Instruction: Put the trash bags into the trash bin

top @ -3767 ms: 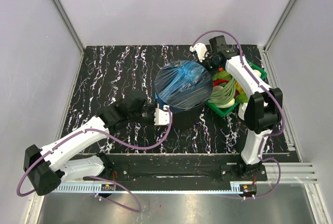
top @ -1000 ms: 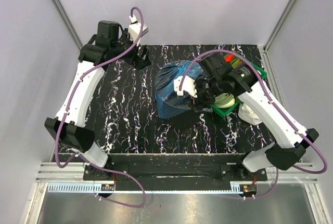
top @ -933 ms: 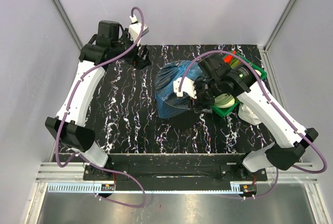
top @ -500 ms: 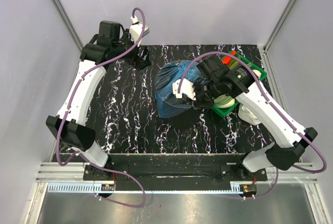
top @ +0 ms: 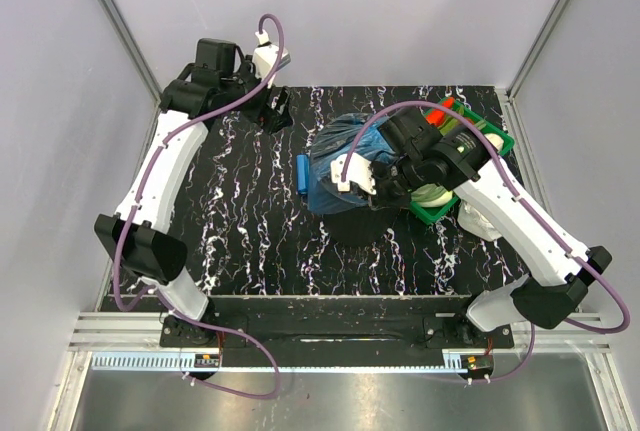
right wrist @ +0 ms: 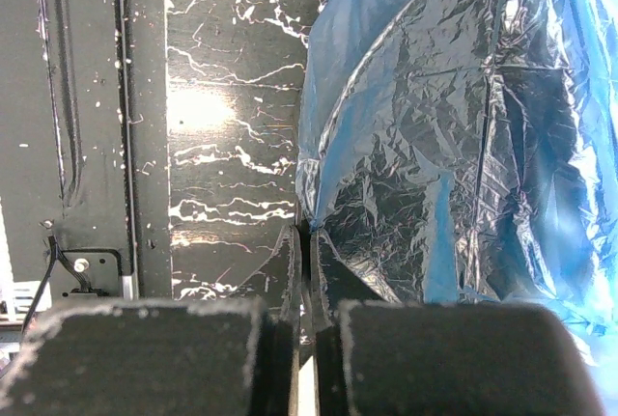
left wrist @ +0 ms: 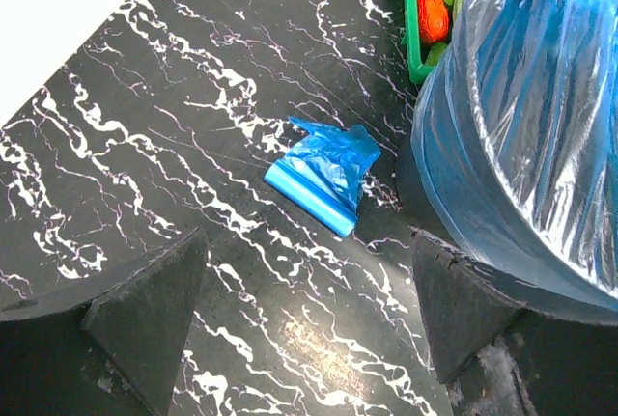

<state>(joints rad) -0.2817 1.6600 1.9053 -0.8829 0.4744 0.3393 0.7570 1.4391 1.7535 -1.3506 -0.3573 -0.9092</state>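
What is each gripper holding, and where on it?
Right gripper pinches the blue trash bag by its loose edge. Left gripper is open, holding nothing.

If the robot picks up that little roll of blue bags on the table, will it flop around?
Mostly not: the little roll of bags is firm, but one end is crumpled and loose. It looks very light for its size, so a nudge would likely slide it along. Its shiny surface might slip out of a pinch.

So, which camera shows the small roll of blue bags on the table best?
The left wrist view: the roll of trash bags lies whole and close on the dark tabletop. The top view shows only a small blue strip of it. The right wrist view misses it.
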